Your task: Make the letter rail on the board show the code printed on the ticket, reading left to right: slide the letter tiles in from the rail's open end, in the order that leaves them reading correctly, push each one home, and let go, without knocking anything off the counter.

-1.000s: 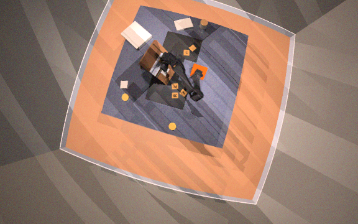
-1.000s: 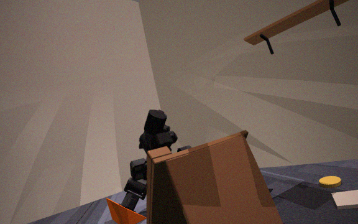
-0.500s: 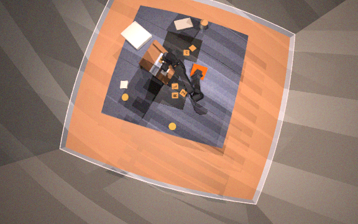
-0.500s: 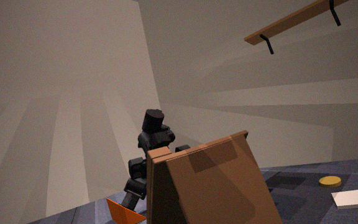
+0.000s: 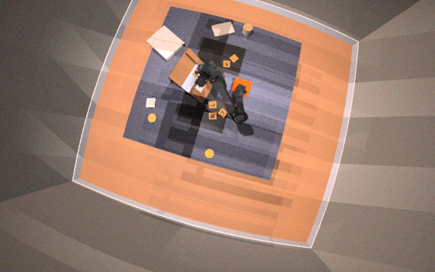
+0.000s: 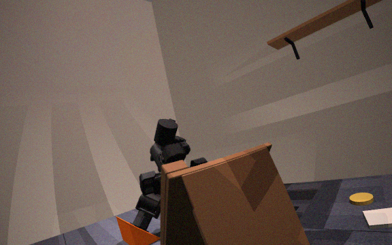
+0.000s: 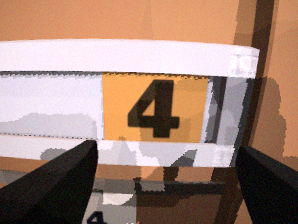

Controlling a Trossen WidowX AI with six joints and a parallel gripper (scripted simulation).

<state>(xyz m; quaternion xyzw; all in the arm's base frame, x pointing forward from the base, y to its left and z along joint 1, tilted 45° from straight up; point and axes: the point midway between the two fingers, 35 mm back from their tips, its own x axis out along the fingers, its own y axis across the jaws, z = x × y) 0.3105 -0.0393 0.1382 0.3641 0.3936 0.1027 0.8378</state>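
- Orange tile "4" point(image 5: 195, 73) point(image 7: 155, 107) sits upright to read in the wrist view, within the white rail point(image 5: 190, 80) point(image 7: 125, 55), toward its 3 o'clock end; a narrow dark gap shows between the tile and that end.
- From the tile toward 9 o'clock, the visible channel holds no other tile.
- The gripper point(image 7: 168, 153) stands wide with nothing between its fingers; in the wrist view, one finger shows toward 8 o'clock from the tile, the other toward 4.
- The black arm point(image 5: 223, 88) point(image 6: 167, 150) rises from an orange base plate point(image 5: 248, 81) point(image 6: 131, 233) and reaches toward 10 o'clock in the top view, over the brown board point(image 5: 181, 69) point(image 6: 233, 197) point(image 7: 125, 20).
- Below the rail, toward 6 o'clock in the wrist view, a pale ticket point(image 7: 115, 199) shows part of a "4"; the rest is cut off.
- In the top view, two loose tiles lie near the arm's 1 o'clock side, the S tile point(image 5: 226, 63) and a turned tile point(image 5: 233, 58).
- Three more, a cluster of tiles point(image 5: 212, 104), lie at the board's 5 o'clock side, their letters too small to read surely.
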